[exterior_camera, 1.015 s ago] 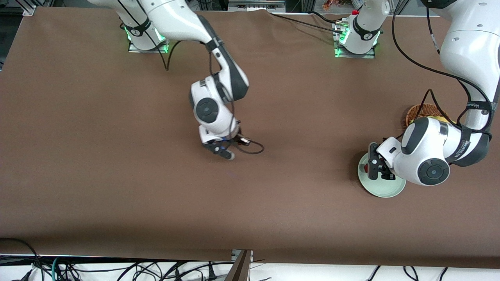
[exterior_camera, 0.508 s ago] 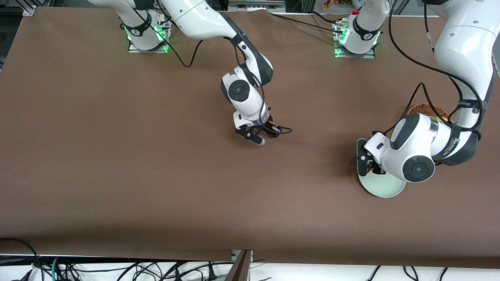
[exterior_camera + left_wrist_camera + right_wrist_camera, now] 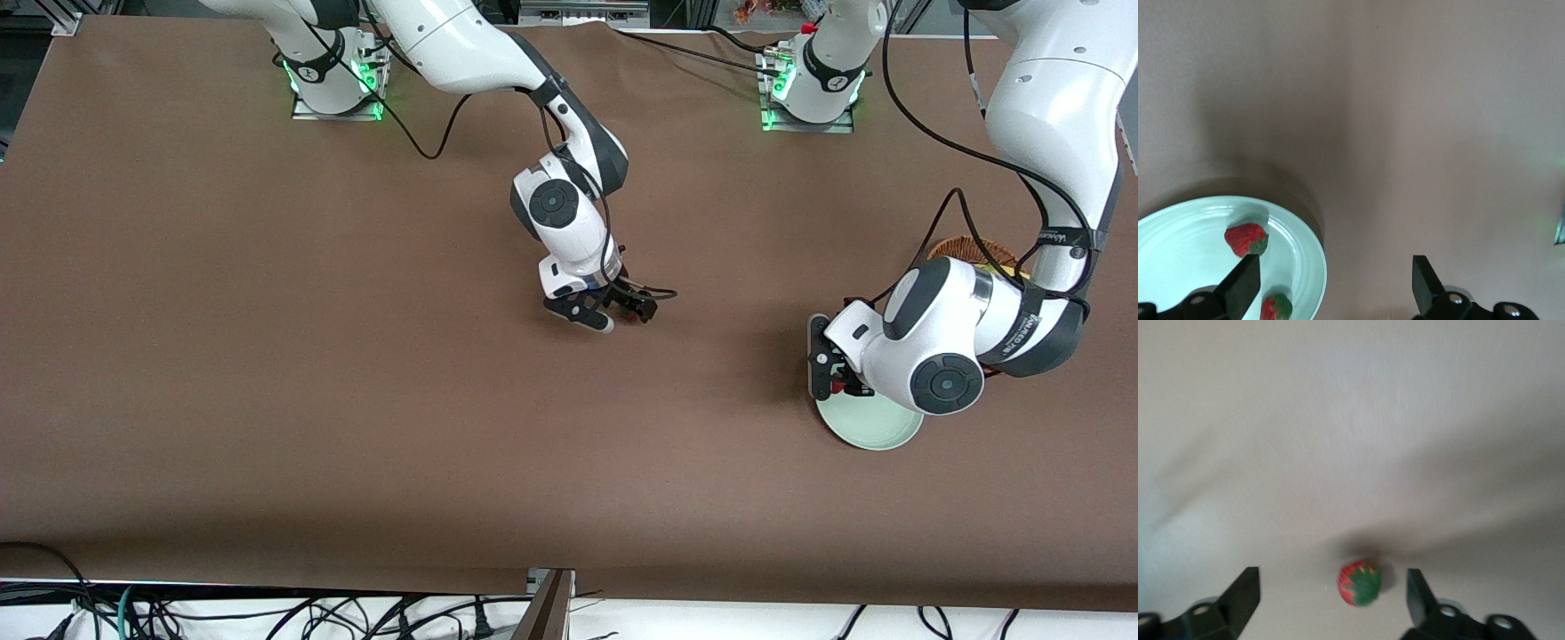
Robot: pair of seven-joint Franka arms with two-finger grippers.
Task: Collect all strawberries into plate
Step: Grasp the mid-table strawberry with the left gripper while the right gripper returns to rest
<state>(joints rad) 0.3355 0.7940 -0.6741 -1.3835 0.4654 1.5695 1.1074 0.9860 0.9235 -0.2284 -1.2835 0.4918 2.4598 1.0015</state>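
Right gripper (image 3: 613, 313): I see it over the bare middle of the table, reached out from its base. In the right wrist view its fingers (image 3: 1238, 593) stand wide apart with nothing clamped between them.

Loose strawberry (image 3: 1360, 583): I find it in the right wrist view, between the spread fingers and touching neither, with its green cap facing the camera and a soft shadow beside it. I cannot tell whether it rests on the brown table (image 3: 267, 356) or is just above it. In the front view the gripper hides it.

Left gripper (image 3: 822, 364): I have it well above the plate's edge on the side toward the right arm's end of the table. Its fingers (image 3: 1241, 283) are spread wide and hold nothing.

Plate (image 3: 876, 431): pale mint green, it sits toward the left arm's end of the table, partly covered by the left arm's wrist in the front view.

Strawberries on the plate: I count two in the left wrist view, one (image 3: 1246, 239) lying in the open, the other (image 3: 1276, 308) just beside the finger.

Basket (image 3: 965, 249): brown wicker, farther from the front camera than the plate, mostly hidden by the left arm.
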